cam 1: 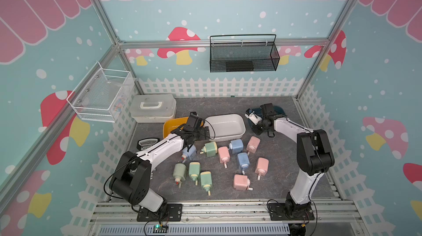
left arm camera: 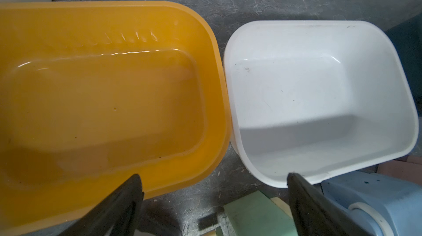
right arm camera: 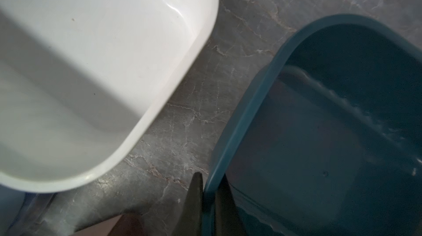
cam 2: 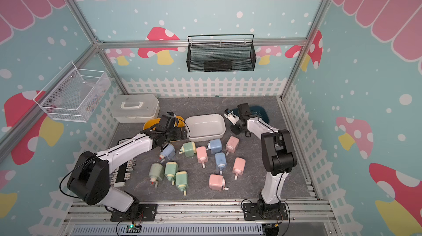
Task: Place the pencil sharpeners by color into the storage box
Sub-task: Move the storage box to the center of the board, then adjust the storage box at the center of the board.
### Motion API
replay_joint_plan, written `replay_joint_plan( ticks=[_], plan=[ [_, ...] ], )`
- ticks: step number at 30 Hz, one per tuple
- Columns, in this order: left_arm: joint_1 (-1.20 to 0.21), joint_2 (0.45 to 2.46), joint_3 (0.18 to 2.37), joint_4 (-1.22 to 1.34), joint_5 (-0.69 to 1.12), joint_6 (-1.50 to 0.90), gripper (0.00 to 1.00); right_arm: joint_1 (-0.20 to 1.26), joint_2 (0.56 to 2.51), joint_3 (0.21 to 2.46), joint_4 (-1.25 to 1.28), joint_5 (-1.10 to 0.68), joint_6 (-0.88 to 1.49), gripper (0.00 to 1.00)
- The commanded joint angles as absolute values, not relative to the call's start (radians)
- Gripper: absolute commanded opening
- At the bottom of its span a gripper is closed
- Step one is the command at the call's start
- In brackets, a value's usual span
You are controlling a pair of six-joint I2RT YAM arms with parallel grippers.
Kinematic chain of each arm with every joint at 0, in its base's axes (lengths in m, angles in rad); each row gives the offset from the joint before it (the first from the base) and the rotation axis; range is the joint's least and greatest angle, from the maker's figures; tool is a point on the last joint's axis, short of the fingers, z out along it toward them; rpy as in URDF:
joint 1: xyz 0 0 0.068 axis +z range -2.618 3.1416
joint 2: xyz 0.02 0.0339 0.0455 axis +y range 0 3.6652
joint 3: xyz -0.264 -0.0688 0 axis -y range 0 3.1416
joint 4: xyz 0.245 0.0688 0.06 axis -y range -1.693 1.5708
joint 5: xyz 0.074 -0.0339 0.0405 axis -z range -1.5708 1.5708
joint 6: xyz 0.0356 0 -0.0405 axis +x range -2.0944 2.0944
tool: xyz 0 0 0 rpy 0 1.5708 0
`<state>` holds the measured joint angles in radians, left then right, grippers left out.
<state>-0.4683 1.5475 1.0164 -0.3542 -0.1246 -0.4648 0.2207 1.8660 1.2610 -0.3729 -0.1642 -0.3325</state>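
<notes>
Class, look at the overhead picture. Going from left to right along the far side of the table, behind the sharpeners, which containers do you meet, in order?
In a top view: clear lidded case → yellow bin → white bin → dark teal bin.

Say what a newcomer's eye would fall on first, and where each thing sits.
Pastel pink, blue and green pencil sharpeners lie scattered mid-table. Behind them stand a yellow tub, a white tub and a teal tub in a row. The right gripper is shut on the teal tub's rim; the left gripper hangs open.
</notes>
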Motion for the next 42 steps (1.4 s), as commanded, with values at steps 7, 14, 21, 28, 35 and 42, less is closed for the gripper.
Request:
replay_joint_plan(
  ticks=[7,14,21,28,35,42],
  plan=[
    [-0.472,1.561,1.047,-0.362,-0.141,-0.459,0.99,0.244,1.89,1.322,-0.504,-0.187,-0.084,0.18],
    [-0.469,1.574,1.053,-0.362,-0.148,-0.447,0.99,0.242,1.799,1.294,-0.483,-0.248,-0.085,0.46],
    [-0.451,1.649,1.113,-0.362,-0.149,-0.419,0.99,0.215,1.743,1.267,-0.419,-0.173,-0.014,0.71],
    [-0.435,1.816,1.267,-0.374,-0.153,-0.358,0.99,0.199,1.742,1.216,-0.261,-0.294,0.179,0.99],
    [-0.434,1.919,1.387,-0.421,-0.156,-0.335,0.99,0.199,1.826,1.256,-0.216,-0.384,0.231,0.99],
    [-0.434,1.966,1.433,-0.444,-0.144,-0.317,0.99,0.205,1.931,1.335,-0.254,-0.457,0.207,0.98]
  ],
)
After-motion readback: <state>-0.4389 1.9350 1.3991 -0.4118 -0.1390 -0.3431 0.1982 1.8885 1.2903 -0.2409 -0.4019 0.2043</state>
